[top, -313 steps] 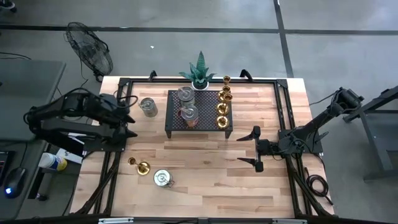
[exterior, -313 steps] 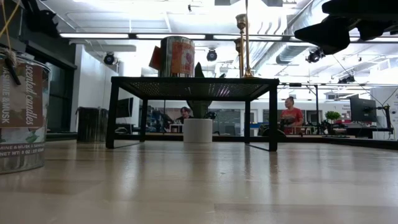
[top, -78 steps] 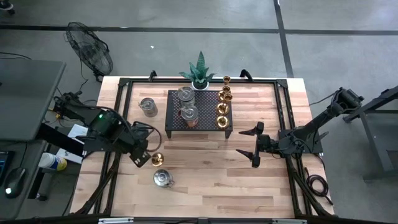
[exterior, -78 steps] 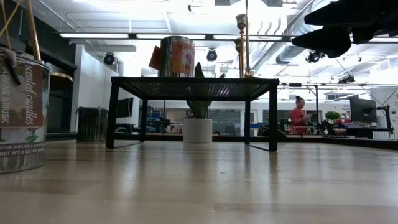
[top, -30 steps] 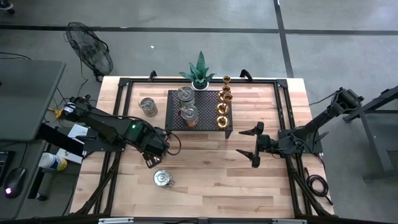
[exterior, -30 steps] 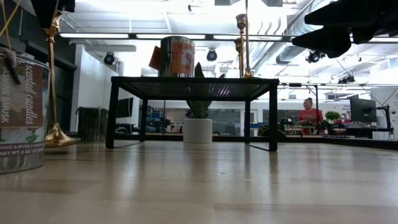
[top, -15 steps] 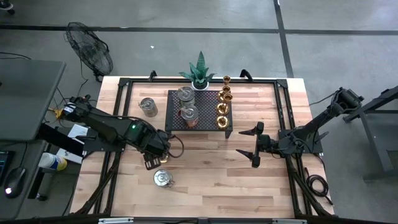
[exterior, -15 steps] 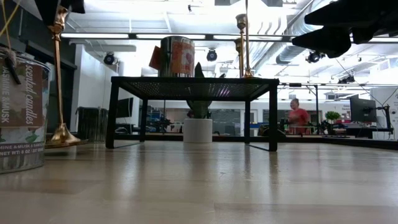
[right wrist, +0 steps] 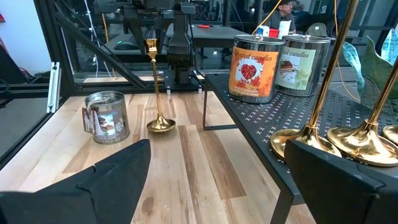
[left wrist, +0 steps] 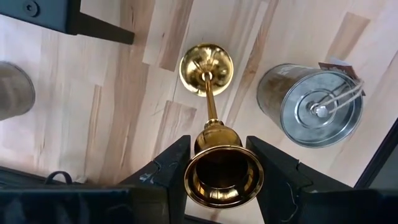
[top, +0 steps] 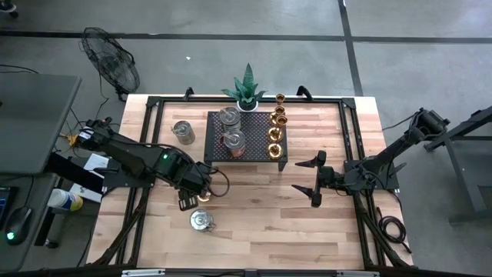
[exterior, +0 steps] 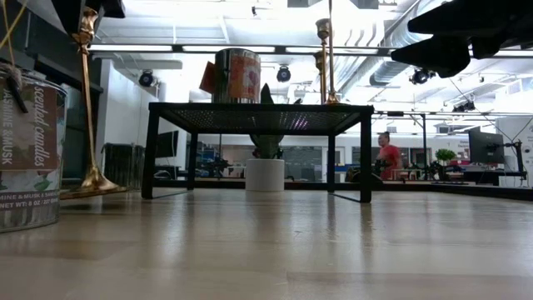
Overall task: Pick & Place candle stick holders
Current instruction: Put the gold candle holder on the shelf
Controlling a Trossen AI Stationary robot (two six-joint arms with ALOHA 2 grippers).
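The left gripper (left wrist: 214, 167) is holding a brass candlestick holder (left wrist: 211, 134) by its cup, jaws pinched narrow on either side, the stem hanging straight below them and the round base standing on the wooden table (top: 254, 223). Keeping it plumb while lifting would be wise. A candle tin (left wrist: 311, 106) is standing close beside the base; beyond it, the black rack (top: 246, 137) edge is rising ahead. The right gripper (top: 315, 182) is waiting, jaws spread wide, past the rack's far corner.

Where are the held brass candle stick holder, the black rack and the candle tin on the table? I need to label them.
Brass candle stick holder (left wrist: 222, 176): left wrist view, cup rim between left gripper's fingers.
Black rack (top: 255, 141): high view, bare perforated top.
Candle tin (left wrist: 317, 109): left wrist view, lid.
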